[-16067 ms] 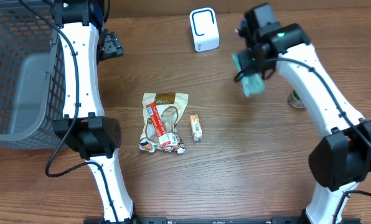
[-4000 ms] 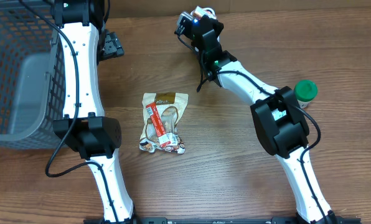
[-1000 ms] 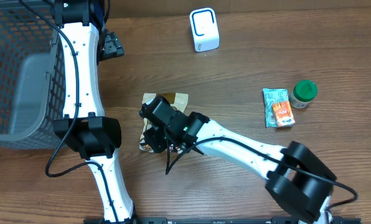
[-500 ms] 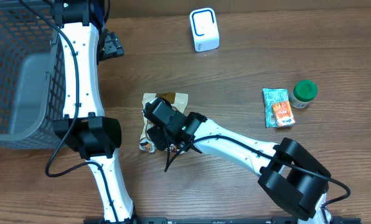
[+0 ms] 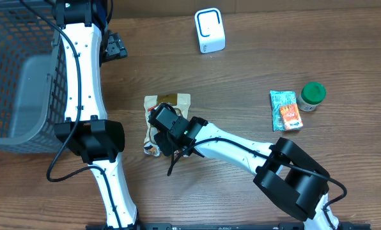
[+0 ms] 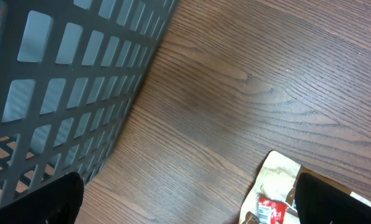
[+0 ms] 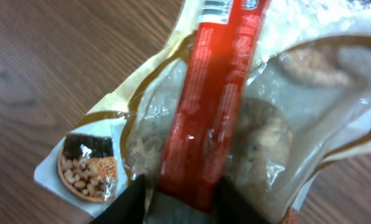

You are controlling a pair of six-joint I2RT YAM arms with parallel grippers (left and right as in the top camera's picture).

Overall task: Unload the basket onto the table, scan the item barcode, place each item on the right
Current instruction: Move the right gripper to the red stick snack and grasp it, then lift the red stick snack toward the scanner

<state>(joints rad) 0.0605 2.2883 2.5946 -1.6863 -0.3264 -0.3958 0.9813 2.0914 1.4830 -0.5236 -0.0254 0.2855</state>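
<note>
A clear snack bag [image 5: 169,100] with a red stick packet on it lies flat on the wooden table, left of centre. My right gripper [image 5: 167,133] is down on top of it. In the right wrist view its two dark fingers [image 7: 131,204] are closing around the red packet, but the right gripper [image 7: 185,200] is not yet shut on it. The white scanner [image 5: 209,30] stands at the back of the table. My left gripper [image 5: 116,48] hangs open at the back left, beside the basket, with nothing between its fingers [image 6: 43,200].
A dark mesh basket [image 5: 15,70] fills the left side. At the right lie a teal packet [image 5: 281,102] with an orange one [image 5: 291,119] on it, and a green-lidded jar [image 5: 313,94]. The bag's corner [image 6: 277,184] shows in the left wrist view.
The right gripper's jaws have opened and are now closing on the red packet, and the bag's top edge has shifted slightly towards the back. The left arm has not moved.
</note>
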